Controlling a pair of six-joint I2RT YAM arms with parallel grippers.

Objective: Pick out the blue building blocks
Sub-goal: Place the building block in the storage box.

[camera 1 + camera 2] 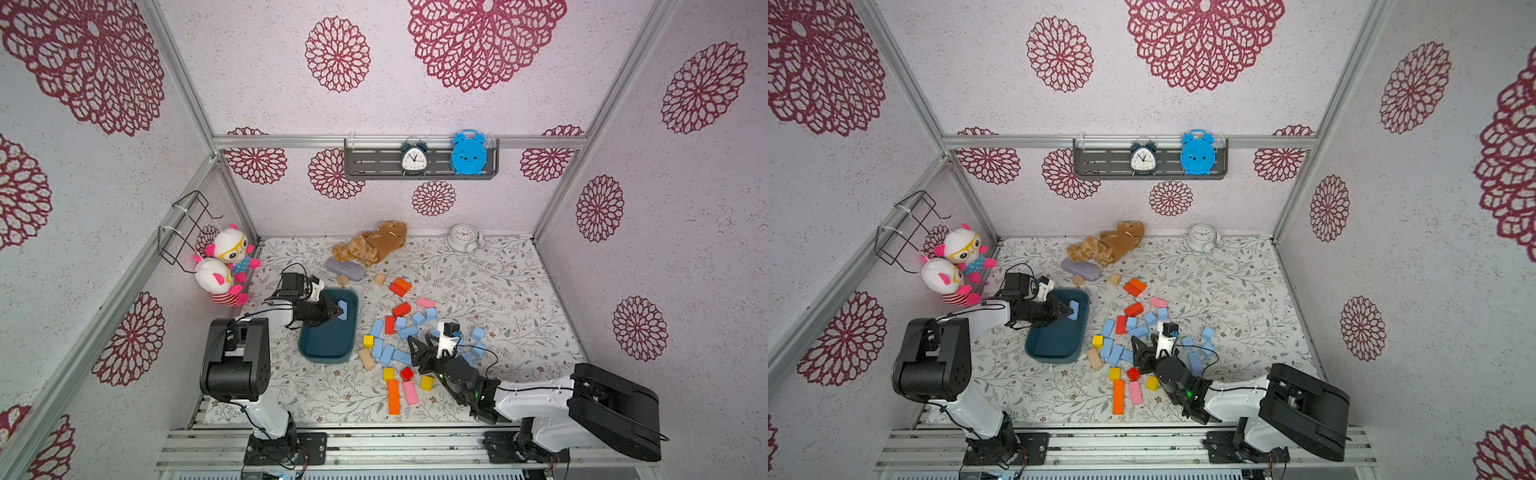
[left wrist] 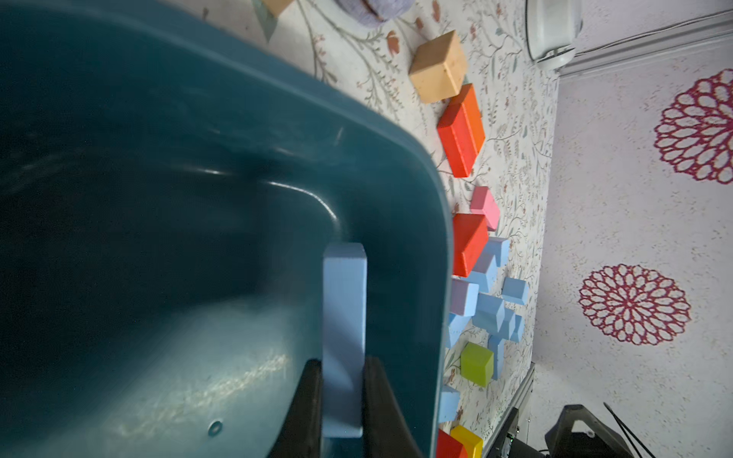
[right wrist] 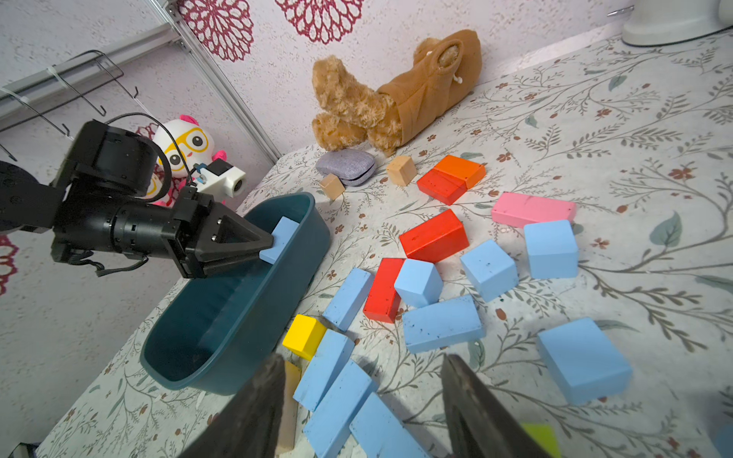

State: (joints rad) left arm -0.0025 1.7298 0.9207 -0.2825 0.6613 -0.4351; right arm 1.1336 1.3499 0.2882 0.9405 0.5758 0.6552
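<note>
Your left gripper [image 2: 343, 390] is clamped tight on one long blue block [image 2: 344, 301], held level within the rim of the teal tray [image 1: 328, 357], close to its right wall. You cannot tell whether it touches the tray floor. The tray sits toward the tabletop's [image 1: 498, 291] left edge. Your right gripper [image 3: 363, 372] stands partly open and empty above the loose blue building blocks [image 3: 442, 323] scattered mid-tabletop, red blocks [image 3: 434, 236] among them.
</note>
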